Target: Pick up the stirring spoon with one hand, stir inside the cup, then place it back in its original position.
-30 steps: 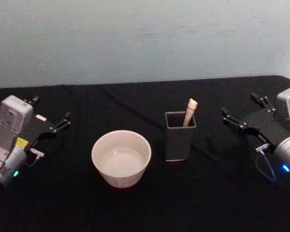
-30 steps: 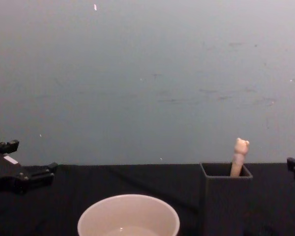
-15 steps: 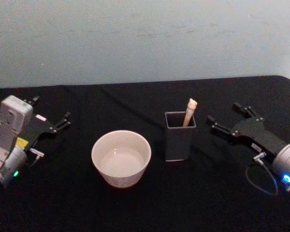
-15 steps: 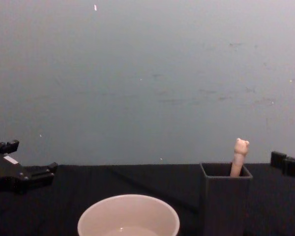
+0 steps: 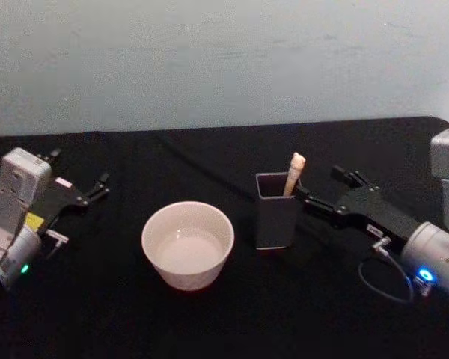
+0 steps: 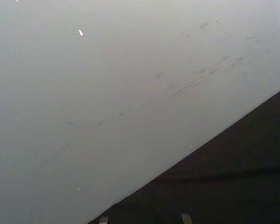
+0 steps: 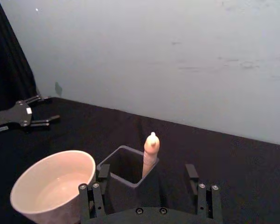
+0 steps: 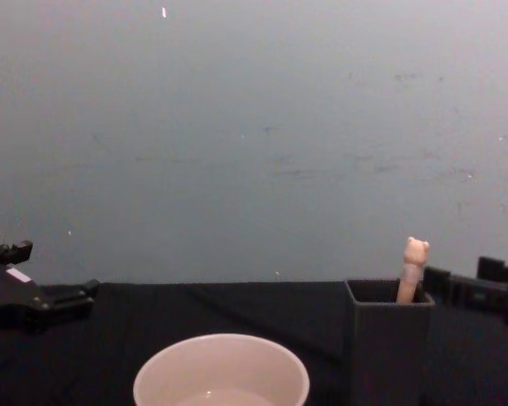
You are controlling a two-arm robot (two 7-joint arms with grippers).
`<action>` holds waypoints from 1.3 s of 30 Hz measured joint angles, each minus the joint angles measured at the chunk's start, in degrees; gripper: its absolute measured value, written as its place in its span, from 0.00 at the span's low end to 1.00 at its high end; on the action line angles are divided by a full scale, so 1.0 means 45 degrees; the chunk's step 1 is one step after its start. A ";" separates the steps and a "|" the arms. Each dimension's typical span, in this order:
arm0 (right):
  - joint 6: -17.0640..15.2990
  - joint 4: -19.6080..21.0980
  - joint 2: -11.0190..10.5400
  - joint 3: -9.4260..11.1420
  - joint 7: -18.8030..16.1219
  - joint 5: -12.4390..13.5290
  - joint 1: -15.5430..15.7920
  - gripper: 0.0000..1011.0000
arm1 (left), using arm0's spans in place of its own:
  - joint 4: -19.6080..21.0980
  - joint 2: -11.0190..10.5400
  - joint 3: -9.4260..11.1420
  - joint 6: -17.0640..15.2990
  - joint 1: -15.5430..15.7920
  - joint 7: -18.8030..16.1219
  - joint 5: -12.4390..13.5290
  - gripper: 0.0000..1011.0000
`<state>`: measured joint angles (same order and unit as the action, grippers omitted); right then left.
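The stirring spoon stands in the dark grey square holder, its beige bear-head handle sticking out at the holder's right corner. The cream cup sits left of the holder. My right gripper is open just right of the holder, its tips level with the handle. In the right wrist view the spoon stands ahead between the two fingers, above the holder and beside the cup. My left gripper rests open at the far left.
A black cloth covers the table, with a pale wall behind. In the chest view the spoon tops the holder, the cup is in front, and the right gripper enters from the right.
My right gripper has moved left across the table toward the holder, ending with its open fingers beside the spoon handle. The left arm, cup and spoon have stayed still.
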<state>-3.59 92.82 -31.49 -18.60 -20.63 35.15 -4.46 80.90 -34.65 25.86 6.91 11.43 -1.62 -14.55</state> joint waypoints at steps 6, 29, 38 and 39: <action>0.0073 -0.0715 0.0480 -0.0267 0.0015 -0.0677 -0.0640 0.99 | 0.0000 0.0000 0.0000 0.0000 0.0000 0.0000 0.0000 0.99; 0.0189 -0.1999 0.1653 -0.0312 -0.0333 -0.1675 -0.1704 0.99 | 0.0000 0.0000 0.0001 0.0000 0.0000 0.0000 0.0000 0.99; 0.0014 -0.2004 0.1708 -0.0322 -0.0295 -0.1881 -0.1772 0.99 | 0.0000 0.0000 0.0000 0.0000 0.0000 0.0000 0.0000 0.99; 0.0016 -0.2004 0.1708 -0.0322 -0.0295 -0.1881 -0.1772 0.99 | 0.0000 0.0000 0.0000 0.0000 0.0000 0.0000 0.0000 0.99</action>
<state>-3.51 83.80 -23.80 -20.05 -21.96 26.68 -12.44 80.90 -34.65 25.86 6.91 11.43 -1.62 -14.55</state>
